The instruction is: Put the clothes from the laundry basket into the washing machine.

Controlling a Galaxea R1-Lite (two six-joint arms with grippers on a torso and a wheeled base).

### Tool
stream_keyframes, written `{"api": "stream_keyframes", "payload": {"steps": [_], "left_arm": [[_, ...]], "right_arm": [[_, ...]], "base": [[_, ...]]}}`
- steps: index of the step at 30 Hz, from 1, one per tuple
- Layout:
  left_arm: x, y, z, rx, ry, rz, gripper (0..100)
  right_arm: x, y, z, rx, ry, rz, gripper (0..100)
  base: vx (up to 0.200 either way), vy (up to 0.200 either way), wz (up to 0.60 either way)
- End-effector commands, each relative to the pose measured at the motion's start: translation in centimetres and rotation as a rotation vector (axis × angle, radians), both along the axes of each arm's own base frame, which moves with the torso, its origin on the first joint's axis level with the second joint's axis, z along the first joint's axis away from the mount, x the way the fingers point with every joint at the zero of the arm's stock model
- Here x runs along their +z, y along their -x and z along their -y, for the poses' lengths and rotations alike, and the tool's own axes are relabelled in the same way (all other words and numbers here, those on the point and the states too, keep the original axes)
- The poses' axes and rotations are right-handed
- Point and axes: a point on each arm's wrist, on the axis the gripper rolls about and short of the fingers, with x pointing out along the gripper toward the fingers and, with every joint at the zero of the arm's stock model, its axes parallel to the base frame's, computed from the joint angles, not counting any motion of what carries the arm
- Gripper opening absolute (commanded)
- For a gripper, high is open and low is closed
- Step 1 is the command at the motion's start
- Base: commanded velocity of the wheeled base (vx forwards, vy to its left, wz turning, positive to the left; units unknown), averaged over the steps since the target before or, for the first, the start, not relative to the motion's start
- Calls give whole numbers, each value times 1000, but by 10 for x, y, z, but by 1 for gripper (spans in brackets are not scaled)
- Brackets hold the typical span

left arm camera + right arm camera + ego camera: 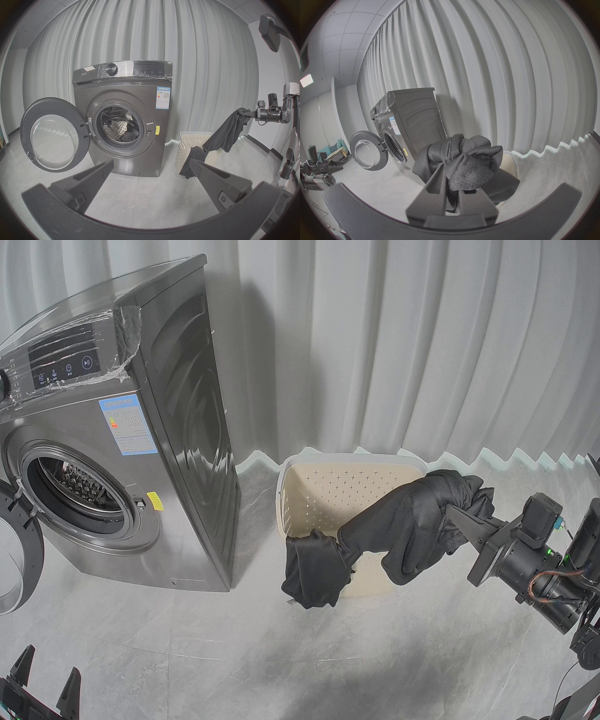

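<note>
A dark grey garment (400,524) hangs from my right gripper (459,515), which is shut on its bunched top (462,162) above the cream laundry basket (325,490). Its lower end (312,568) drapes over the basket's front rim toward the floor. The grey washing machine (106,446) stands to the left with its round door (51,136) swung open, and a dark item lies inside the drum (120,128). My left gripper (150,172) is open low at the near left, well away from the basket, with its fingertips (69,687) over the floor.
White curtains (406,340) close off the back. The pale tiled floor (250,646) between the machine and the basket is bare. The open door (19,552) juts out at the far left.
</note>
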Motion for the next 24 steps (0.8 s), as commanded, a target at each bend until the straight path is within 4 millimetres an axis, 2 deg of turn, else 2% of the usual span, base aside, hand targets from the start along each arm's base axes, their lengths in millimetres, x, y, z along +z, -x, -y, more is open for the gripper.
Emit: {"api": "stream_keyframes", "payload": {"steps": [1,6,24], "left_arm": [[-4,0,0,1,1,0,100],[-4,0,0,1,1,0,100],[-4,0,0,1,1,0,100]], "right_arm": [[3,3,2,4,-12,13,0],[5,3,0,12,-21,22,0],[1,6,-2,28,-16,7,0]], "base": [[0,0,0],[0,0,0],[0,200,0]]}}
